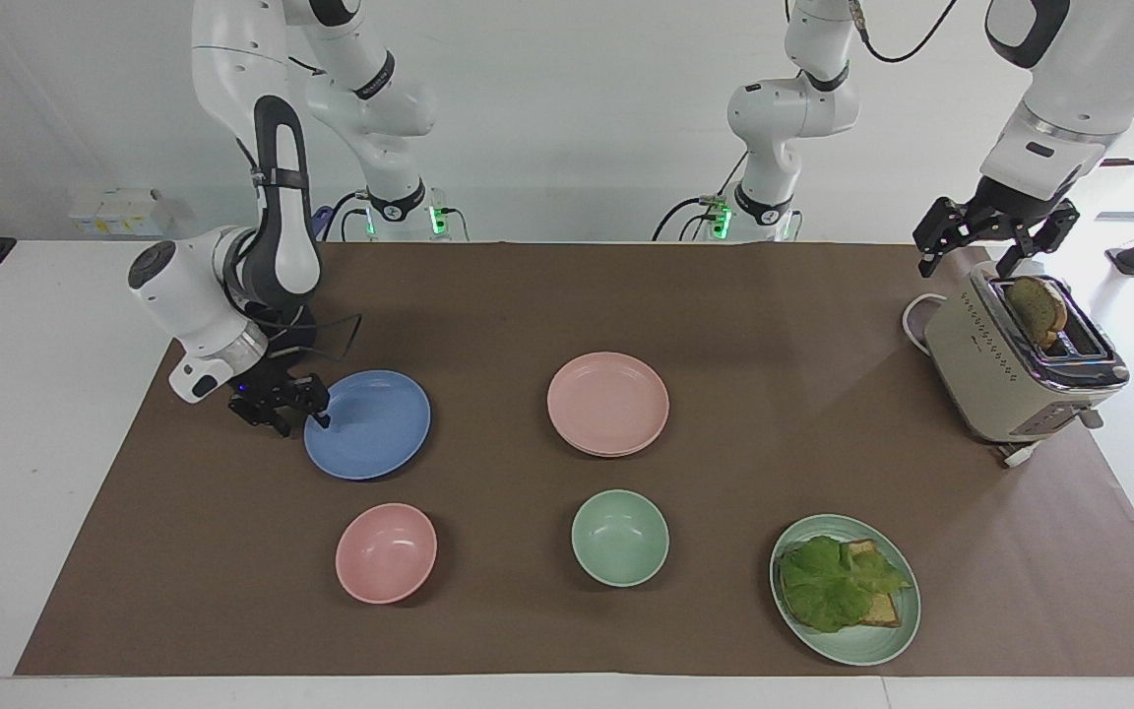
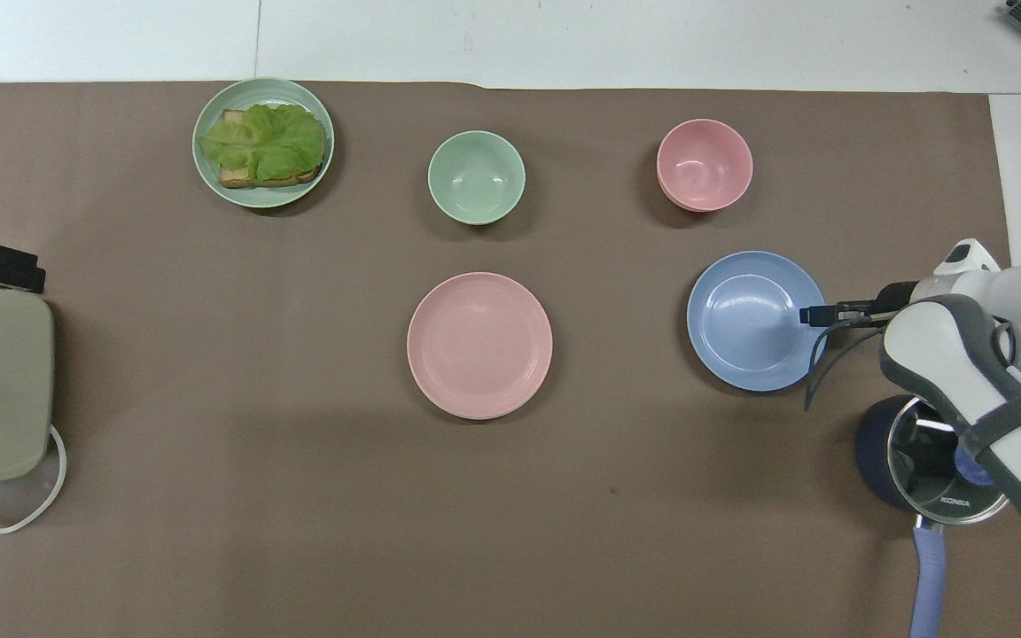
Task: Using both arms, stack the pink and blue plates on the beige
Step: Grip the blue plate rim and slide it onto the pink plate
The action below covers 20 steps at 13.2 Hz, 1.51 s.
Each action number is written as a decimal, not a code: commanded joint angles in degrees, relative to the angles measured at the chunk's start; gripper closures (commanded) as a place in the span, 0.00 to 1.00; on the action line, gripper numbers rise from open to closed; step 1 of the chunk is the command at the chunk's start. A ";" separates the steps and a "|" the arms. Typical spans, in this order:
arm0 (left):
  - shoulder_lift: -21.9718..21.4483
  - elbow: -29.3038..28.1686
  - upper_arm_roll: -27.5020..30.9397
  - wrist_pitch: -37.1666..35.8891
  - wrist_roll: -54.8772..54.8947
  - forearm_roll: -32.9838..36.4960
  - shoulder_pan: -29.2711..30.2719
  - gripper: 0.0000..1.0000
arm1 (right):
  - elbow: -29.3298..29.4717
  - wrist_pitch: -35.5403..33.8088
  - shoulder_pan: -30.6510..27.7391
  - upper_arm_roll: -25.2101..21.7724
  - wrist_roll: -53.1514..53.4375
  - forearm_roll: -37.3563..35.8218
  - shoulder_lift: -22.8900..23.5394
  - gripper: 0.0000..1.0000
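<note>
At the right arm's end of the table, the right tool sits low at the blue plate's rim, its fingers around the edge, not yet clamped. Mid-table, the pink plate lies on the mat. Over the toaster, the left tool waits, fingers apart.

Bare mat separates blue plate from pink plate.

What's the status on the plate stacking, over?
Right gripper at blue plate rim. Left gripper open, waiting over toaster. Pink plate not yet stacked. Path clear.
</note>
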 commanded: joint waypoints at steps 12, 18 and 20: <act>-0.65 -0.22 0.06 -0.78 0.68 0.91 -0.12 0.00 | -0.35 -0.54 1.91 1.23 1.72 3.78 -5.18 1.00; -0.65 -0.22 0.06 -0.78 0.68 0.91 -0.12 0.00 | -0.35 -6.79 10.07 1.41 5.95 4.04 -10.90 1.00; -0.65 -0.22 0.06 -0.78 0.68 0.91 -0.12 0.00 | -0.35 -5.92 15.33 1.41 9.79 4.21 -10.91 1.00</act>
